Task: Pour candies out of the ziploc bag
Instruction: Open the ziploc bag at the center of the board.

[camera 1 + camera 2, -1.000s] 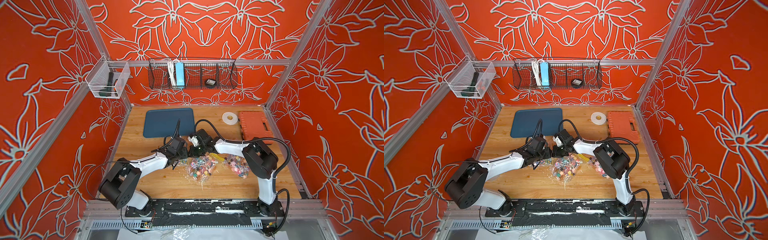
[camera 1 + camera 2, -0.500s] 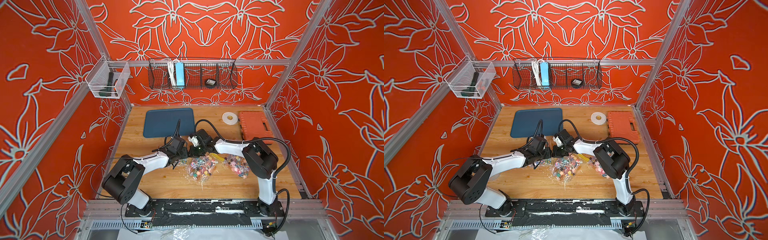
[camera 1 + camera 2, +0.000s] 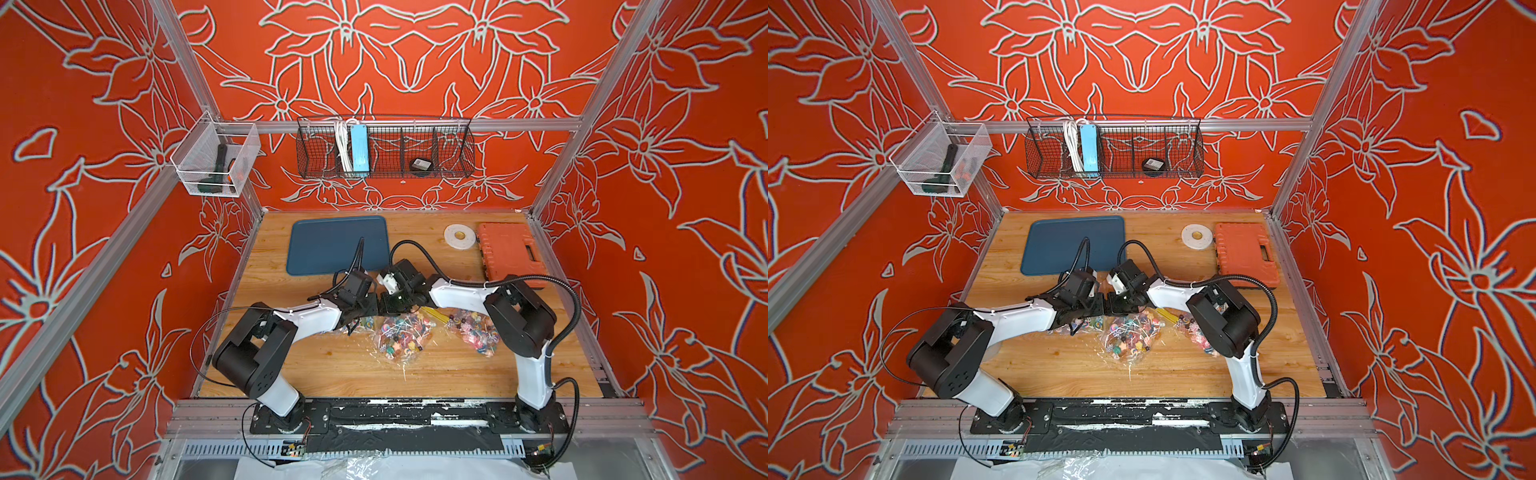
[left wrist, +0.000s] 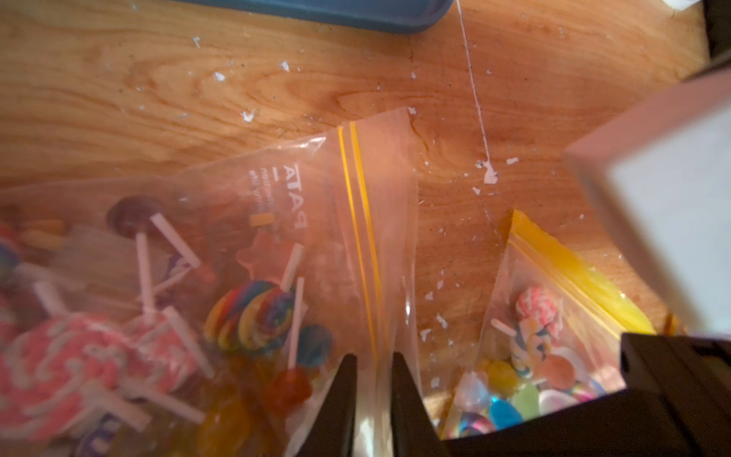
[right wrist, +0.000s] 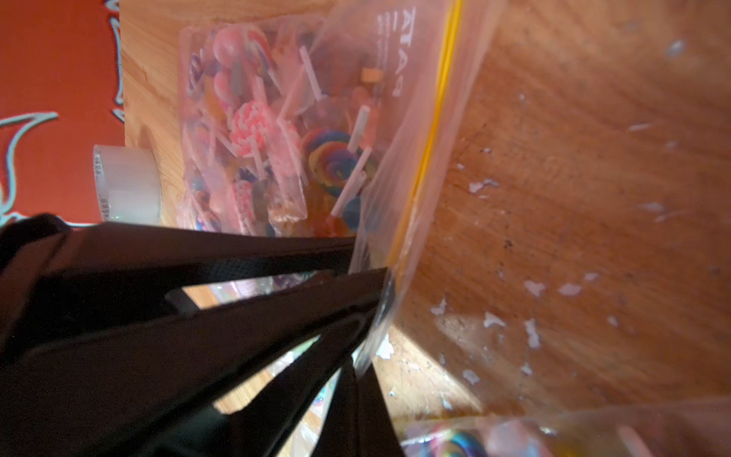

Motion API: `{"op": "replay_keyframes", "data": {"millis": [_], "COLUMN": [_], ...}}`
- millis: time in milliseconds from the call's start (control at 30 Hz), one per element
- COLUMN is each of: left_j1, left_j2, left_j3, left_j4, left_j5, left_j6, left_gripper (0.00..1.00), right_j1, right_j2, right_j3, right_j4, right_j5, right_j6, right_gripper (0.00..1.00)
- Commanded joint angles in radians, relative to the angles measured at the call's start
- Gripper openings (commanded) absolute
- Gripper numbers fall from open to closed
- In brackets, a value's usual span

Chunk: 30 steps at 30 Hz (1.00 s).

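The wooden table [image 3: 353,374] bears a blue tray [image 3: 332,245], tape roll [image 3: 459,237], orange case [image 3: 509,253] and candy bags [image 3: 399,338].

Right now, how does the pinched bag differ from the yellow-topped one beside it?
The pinched bag has two yellow lines at its mouth; the neighbouring bag has a broad yellow band. The pinched bag's rim sits in the right gripper; the neighbouring bag lies on the table. Both hold lollipops.

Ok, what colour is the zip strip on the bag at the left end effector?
Yellow, two thin lines; the zip strip shows best in the left wrist view.
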<state>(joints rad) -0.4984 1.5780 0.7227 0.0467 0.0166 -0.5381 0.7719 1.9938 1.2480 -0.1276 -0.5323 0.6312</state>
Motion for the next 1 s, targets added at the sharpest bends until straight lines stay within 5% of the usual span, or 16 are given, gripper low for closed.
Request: {"op": "replay_keyframes", "data": {"millis": [0,133,967], "left_j1": [0.004,0.004,0.004], "left_j2": [0.018,0.016,-0.087], "left_j3": [0.011,0.012,-0.019], "left_j4": [0.004,-0.001,-0.103], "left_j5": [0.02,0.022,-0.124], "left_j6": [0.012,0.015,0.019], "left_gripper": [0.14,0.0,0.0], "right_j1": [-0.001,-0.001,0.0], "right_j2": [-0.023,-0.026,0.007], "right_j3": [-0.015,-0.012,-0.003], "right_j4": [-0.013,-0.018,-0.132], "right_j5": [-0.012,0.004,0.299], "right_j6": [-0.013,-0.011,0.099], "right_gripper": [0.0,0.0,0.0]}}
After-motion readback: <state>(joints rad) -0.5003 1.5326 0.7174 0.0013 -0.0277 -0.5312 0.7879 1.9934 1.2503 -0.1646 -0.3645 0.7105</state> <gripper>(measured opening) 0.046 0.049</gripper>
